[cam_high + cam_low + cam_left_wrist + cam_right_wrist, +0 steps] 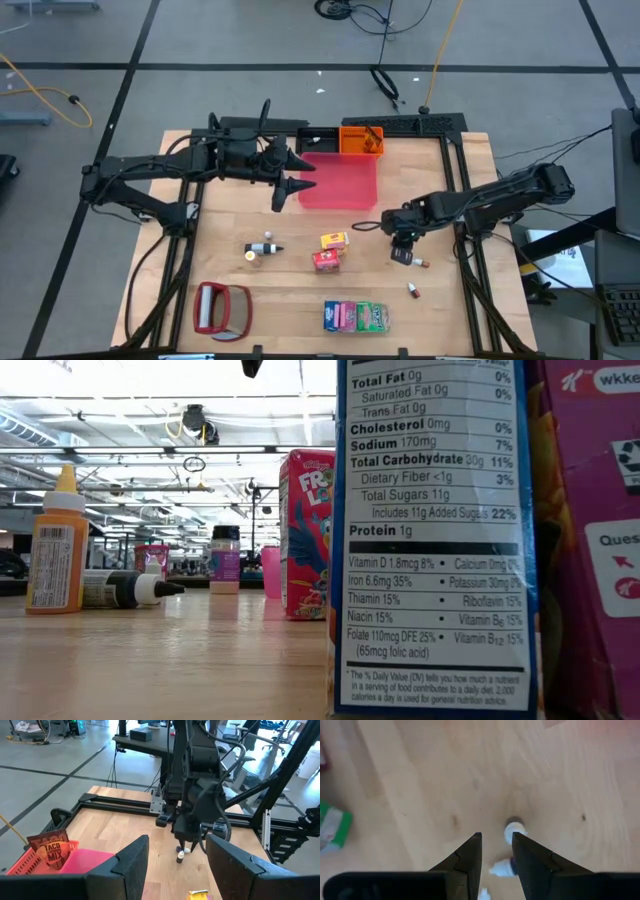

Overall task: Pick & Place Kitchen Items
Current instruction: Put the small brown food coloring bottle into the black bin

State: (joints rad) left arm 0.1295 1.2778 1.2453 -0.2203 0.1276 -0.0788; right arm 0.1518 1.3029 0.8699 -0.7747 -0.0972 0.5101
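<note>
The right claw (404,252) is held low over a tiny bottle (420,263) near the worktop's (440,310) right edge. The left claw (290,178) is poised beside the pink tray (340,182).

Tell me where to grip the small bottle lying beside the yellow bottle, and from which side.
Probably take the lying bottle at the middle of its body, coming from straight above, with the fingers closing across its length. It lies flat on its side, and the yellow bottle stands close at one end.
</note>
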